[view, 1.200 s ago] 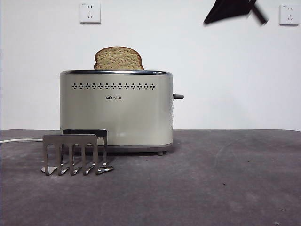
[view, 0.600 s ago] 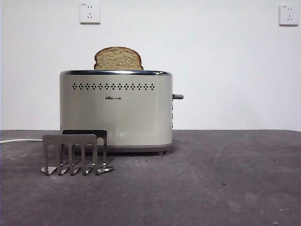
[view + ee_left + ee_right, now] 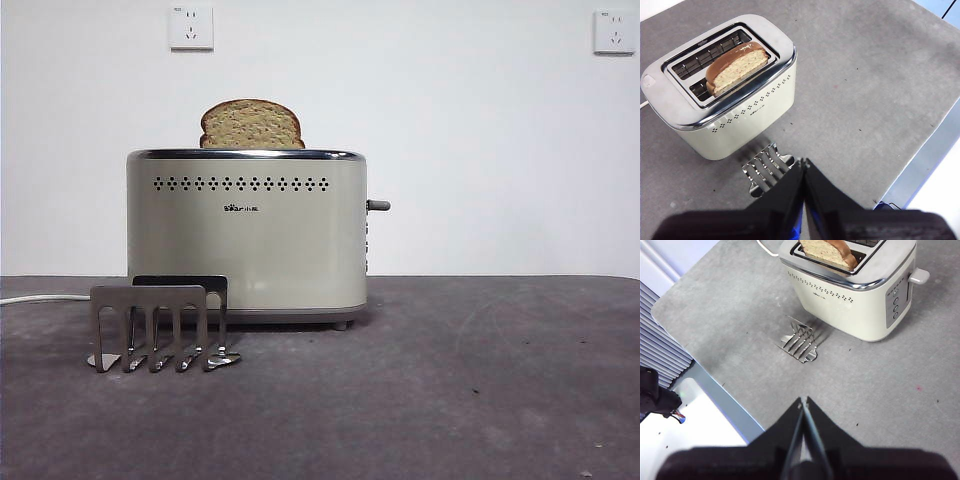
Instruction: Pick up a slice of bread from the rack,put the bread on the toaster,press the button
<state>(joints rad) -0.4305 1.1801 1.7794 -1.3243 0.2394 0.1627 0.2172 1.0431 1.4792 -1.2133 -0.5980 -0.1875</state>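
Tan slice of bread (image 3: 252, 125) stands in the toaster (image 3: 247, 235); lever (image 3: 919, 276) unpressed on its end. Right gripper (image 3: 803, 401), jaws together, appears nearer than left gripper (image 3: 803, 162), likewise closed.

So the table (image 3: 480, 380) is covered in a dark grey, felt-like surface, a bit scuffed, with small dark specks scattered around. Behind it there's a plain white wall (image 3: 480, 140) with two white square wall sockets high up, one socket (image 3: 191, 27) over the left part of the table and the other socket (image 3: 614, 31) near the right edge. A thin white cord (image 3: 40, 298) lies along the back edge at the table's left side.
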